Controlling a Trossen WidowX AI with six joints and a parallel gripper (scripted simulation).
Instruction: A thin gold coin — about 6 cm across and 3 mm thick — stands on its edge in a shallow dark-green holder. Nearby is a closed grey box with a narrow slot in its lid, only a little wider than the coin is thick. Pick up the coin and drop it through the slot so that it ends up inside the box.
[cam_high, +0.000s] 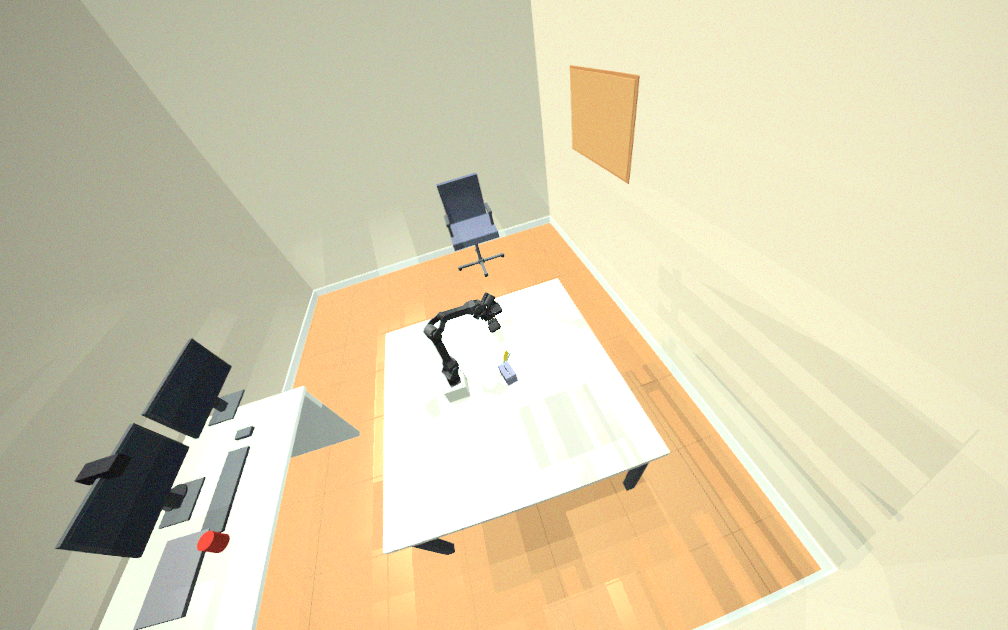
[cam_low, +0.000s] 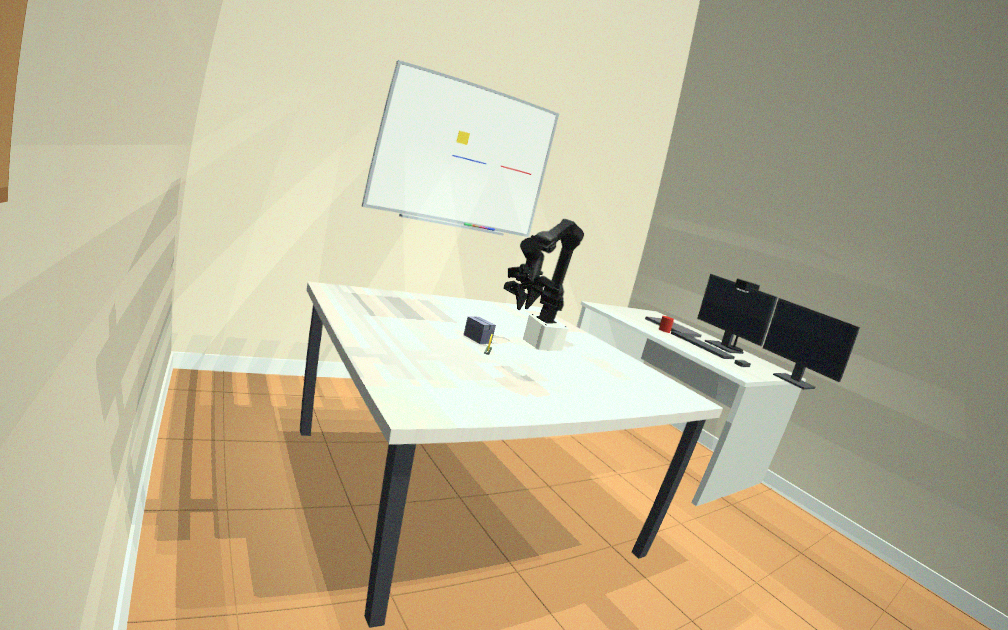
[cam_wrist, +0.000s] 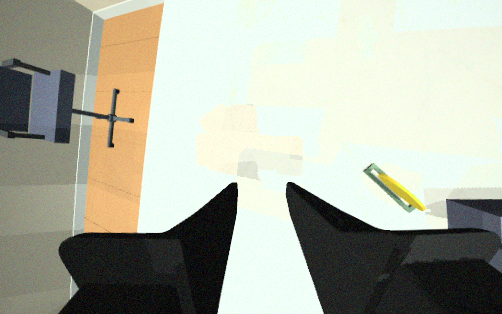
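Observation:
The gold coin (cam_wrist: 400, 192) (cam_high: 506, 356) (cam_low: 489, 342) stands on edge in its dark-green holder (cam_wrist: 371, 172) on the white table (cam_high: 483, 460) (cam_low: 446, 401) (cam_wrist: 250, 75). The grey box (cam_wrist: 475, 212) (cam_high: 508, 373) (cam_low: 479, 327) sits right beside it. My gripper (cam_wrist: 261, 188) (cam_high: 492, 324) (cam_low: 522, 300) hangs above the table, pointing down, well to the left of the coin in the wrist view. Its fingers stand partly apart with only bare table showing between them. The box's slot is not visible.
The arm's white base block (cam_high: 456, 390) (cam_low: 544, 332) stands on the table near the box. An office chair (cam_high: 468, 215) (cam_wrist: 35, 105) is on the floor beyond the table's far edge. A side desk with monitors (cam_low: 773, 326) stands beside the table.

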